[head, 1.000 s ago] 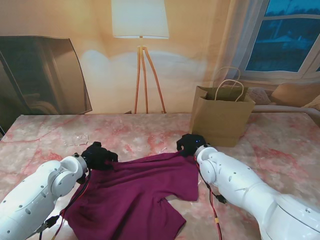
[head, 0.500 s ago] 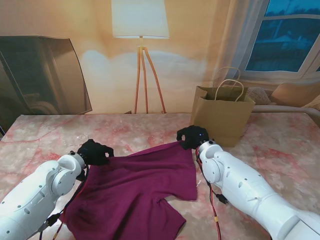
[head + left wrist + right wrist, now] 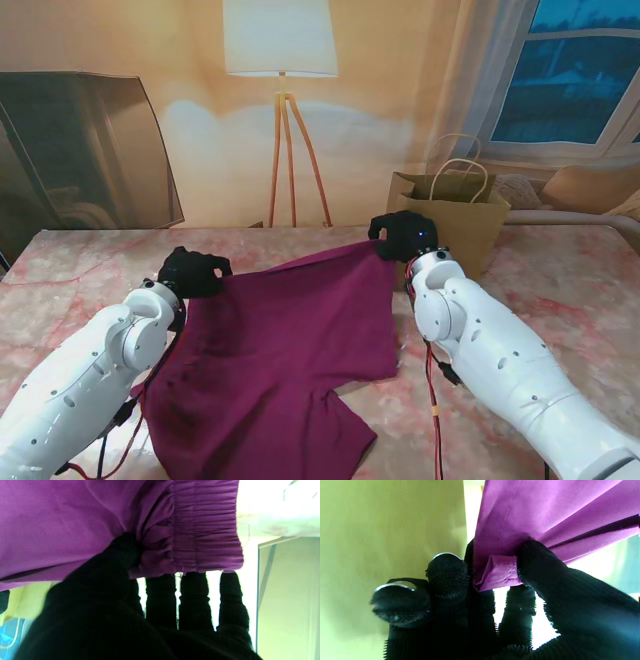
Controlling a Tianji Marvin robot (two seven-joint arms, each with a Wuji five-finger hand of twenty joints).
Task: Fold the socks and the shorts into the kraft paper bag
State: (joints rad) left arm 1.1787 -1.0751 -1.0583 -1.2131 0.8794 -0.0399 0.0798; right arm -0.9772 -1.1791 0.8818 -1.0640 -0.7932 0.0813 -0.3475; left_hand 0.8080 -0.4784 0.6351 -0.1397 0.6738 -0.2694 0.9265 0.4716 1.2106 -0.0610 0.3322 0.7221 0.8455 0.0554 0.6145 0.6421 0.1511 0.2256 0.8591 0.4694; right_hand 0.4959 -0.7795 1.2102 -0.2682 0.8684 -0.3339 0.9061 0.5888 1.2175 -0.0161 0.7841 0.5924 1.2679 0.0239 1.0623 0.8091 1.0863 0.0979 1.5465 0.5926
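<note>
The maroon shorts (image 3: 280, 350) hang stretched between my two black-gloved hands, lifted at their far edge while the near part lies on the table. My left hand (image 3: 192, 272) is shut on one corner; the left wrist view shows its thumb pinching the gathered elastic waistband (image 3: 200, 530). My right hand (image 3: 402, 235) is shut on the other corner, pinched between thumb and fingers (image 3: 500, 572). The kraft paper bag (image 3: 470, 215) stands upright and open just behind and right of my right hand. No socks can be made out.
The pink marble table (image 3: 90, 270) runs out to the left and right. A floor lamp (image 3: 282, 120) and a dark screen (image 3: 80, 150) stand behind the table. Red cables (image 3: 436, 420) trail along my right arm.
Both hands have lifted and moved away from me, carrying the far edge of the shorts up and toward the bag. The cloth is now pulled tauter and higher.
</note>
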